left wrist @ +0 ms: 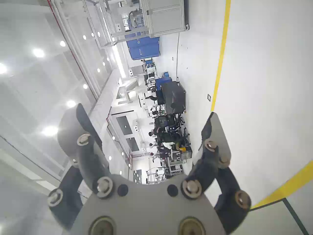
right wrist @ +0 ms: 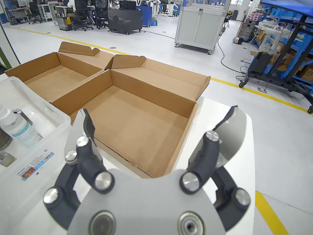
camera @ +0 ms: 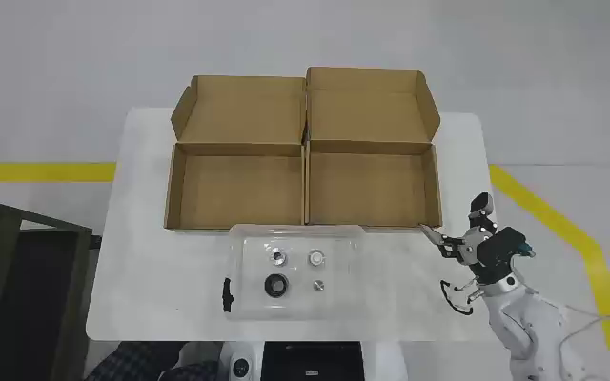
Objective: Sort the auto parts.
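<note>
Right gripper hovering beside bin, jaws spread, empty, likely readying for parts; left gripper also spread, facing away from table.

Pale floor crossed by yellow lines; black chairs and a metal-framed cabinet beyond.

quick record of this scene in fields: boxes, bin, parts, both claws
boxes: two, cardboard, open, empty, side by side
bin: clear, in front of the boxes
parts: four small ones in the bin, one a black ring
right claw: open, holding nothing, right of the bin
left claw: open, holding nothing, pointed at the room
</note>
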`<action>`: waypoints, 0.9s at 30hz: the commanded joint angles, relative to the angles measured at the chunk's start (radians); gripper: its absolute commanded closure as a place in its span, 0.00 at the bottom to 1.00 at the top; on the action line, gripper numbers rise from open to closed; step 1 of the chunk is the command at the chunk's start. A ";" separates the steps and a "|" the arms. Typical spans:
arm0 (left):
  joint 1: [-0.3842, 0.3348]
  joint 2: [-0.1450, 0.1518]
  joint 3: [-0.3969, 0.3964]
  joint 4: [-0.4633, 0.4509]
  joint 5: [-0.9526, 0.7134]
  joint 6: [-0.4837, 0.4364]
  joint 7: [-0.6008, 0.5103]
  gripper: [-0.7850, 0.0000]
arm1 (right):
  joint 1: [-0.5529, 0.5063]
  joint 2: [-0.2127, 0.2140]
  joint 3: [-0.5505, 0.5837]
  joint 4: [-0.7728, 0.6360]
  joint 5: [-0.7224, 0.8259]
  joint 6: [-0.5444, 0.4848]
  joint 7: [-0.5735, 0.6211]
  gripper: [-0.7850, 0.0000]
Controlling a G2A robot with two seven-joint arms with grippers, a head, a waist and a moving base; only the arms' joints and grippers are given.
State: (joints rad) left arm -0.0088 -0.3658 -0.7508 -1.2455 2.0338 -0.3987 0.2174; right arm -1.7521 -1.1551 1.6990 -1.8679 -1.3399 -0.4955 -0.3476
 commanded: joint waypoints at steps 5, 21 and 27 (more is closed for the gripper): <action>0.000 0.000 0.000 0.000 0.000 0.000 0.000 0.00 | 0.000 0.000 0.000 0.000 0.000 0.000 0.000 0.00; 0.000 0.000 0.000 0.000 0.000 0.000 0.000 0.00 | 0.002 0.000 -0.003 -0.002 0.003 0.001 0.005 0.00; 0.000 0.000 0.000 0.000 0.000 0.000 0.000 0.00 | 0.030 0.009 -0.023 -0.040 -0.034 -0.102 0.108 0.00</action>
State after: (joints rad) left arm -0.0088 -0.3658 -0.7508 -1.2455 2.0338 -0.3987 0.2174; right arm -1.7254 -1.1477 1.6795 -1.9013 -1.3674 -0.5781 -0.2573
